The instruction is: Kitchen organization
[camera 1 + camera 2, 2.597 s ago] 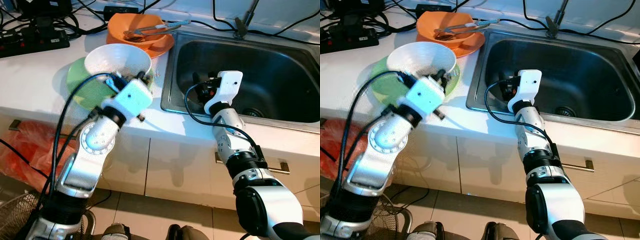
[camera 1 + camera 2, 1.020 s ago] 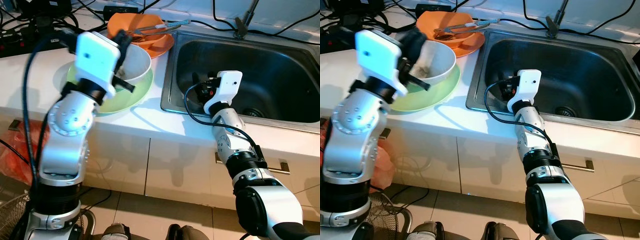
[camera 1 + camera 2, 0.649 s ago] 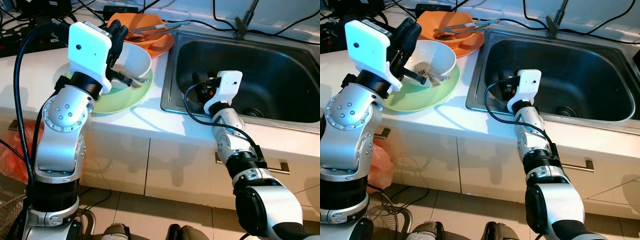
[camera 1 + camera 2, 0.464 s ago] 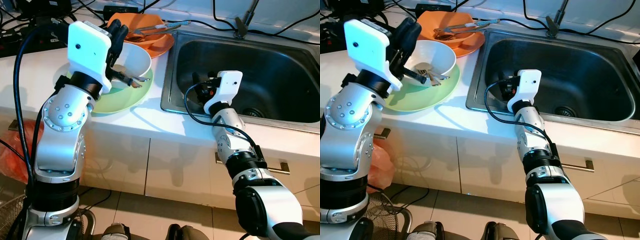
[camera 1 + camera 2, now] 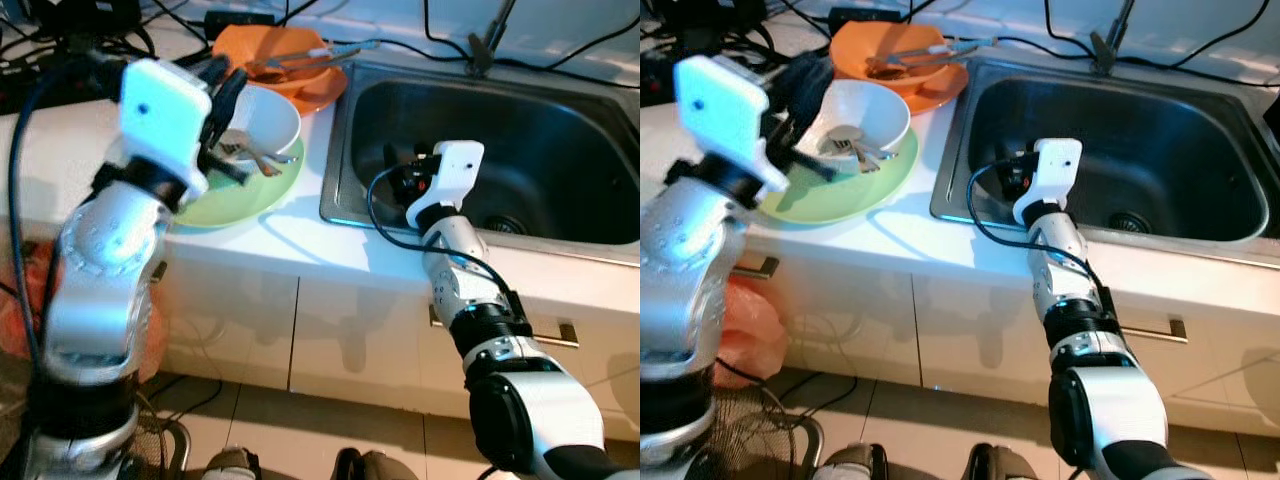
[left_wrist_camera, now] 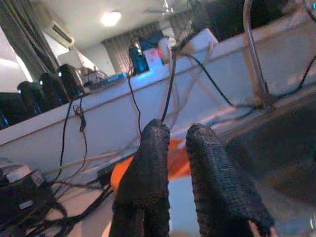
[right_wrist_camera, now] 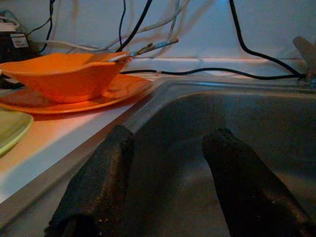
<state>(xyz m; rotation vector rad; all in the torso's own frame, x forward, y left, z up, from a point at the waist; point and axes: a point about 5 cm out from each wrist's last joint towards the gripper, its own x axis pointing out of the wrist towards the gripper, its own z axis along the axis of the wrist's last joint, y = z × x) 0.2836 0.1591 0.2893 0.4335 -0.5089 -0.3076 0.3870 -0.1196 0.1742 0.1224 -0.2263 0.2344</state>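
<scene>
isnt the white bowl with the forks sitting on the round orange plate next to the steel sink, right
Not quite. The white bowl with the metal forks sits on the round light green plate, not the orange one; the right eye view shows it. The orange plate lies behind it and carries an orange bowl. Both plates are next to the steel sink.

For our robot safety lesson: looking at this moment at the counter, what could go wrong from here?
1. The left gripper is raised beside the white bowl; a careless swing could tip it and its cutlery off the green plate.
2. Cables lie behind the orange bowl; an arm could snag them.
3. The right gripper hangs inside the sink and could scrape its wall.
</scene>
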